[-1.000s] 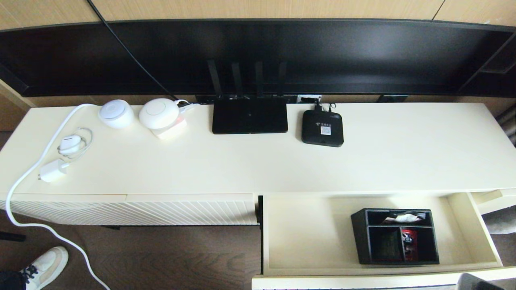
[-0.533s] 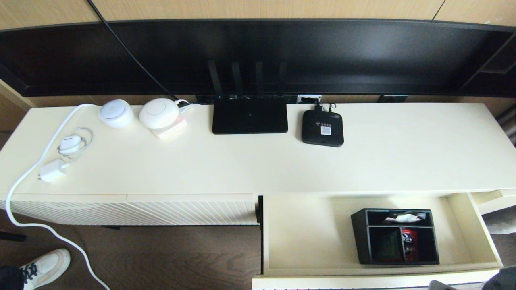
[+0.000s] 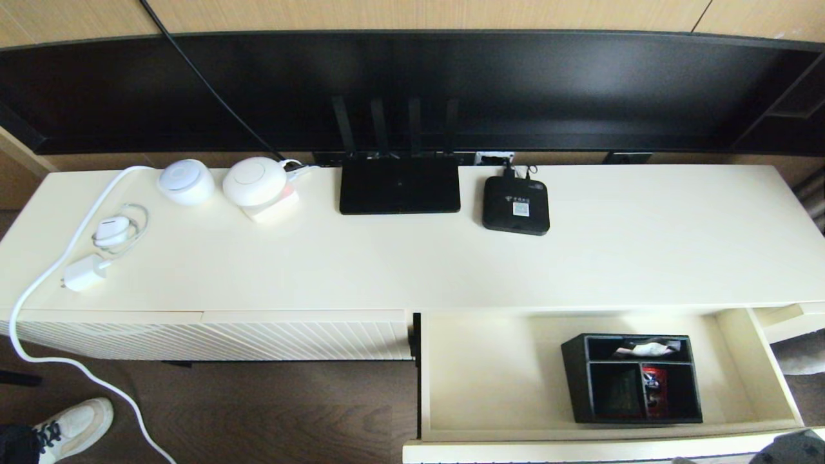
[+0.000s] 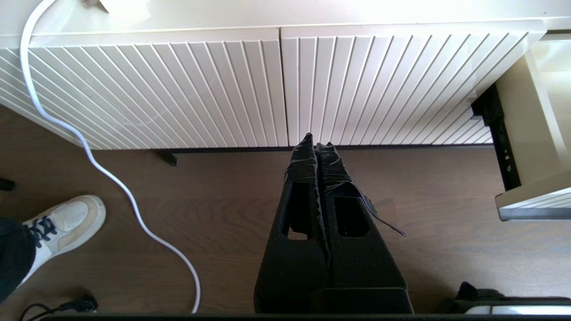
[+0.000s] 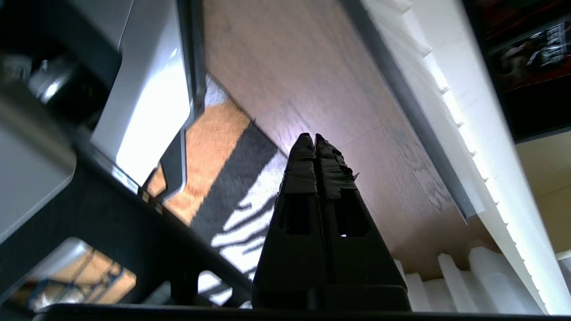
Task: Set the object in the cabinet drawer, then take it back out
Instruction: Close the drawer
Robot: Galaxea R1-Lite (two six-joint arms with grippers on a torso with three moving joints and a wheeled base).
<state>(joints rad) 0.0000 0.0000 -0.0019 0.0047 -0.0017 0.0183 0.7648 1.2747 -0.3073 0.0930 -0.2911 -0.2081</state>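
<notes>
The black organizer box (image 3: 635, 379) stands upright inside the open cabinet drawer (image 3: 490, 380), towards its right side, with white and red items in its compartments. No gripper touches it. My right gripper (image 5: 311, 137) is shut and empty, low before the drawer's ribbed front (image 5: 473, 147), over the floor. Only a grey sliver of the right arm (image 3: 794, 444) shows at the head view's lower right corner. My left gripper (image 4: 317, 143) is shut and empty, hanging over the floor in front of the closed ribbed cabinet panels (image 4: 285, 89).
On the cabinet top (image 3: 644, 258) sit a router (image 3: 399, 185), a small set-top box (image 3: 515, 204), two white round devices (image 3: 222, 182) and a charger (image 3: 84, 274). A white cable (image 4: 111, 178) trails over the floor. A person's shoe (image 3: 74, 426) stands at the left. A striped rug (image 5: 232, 196) lies below the right gripper.
The right arm has slid a little left along the lower edge of the head view. The shoe shifted slightly. Box and drawer have not moved.
</notes>
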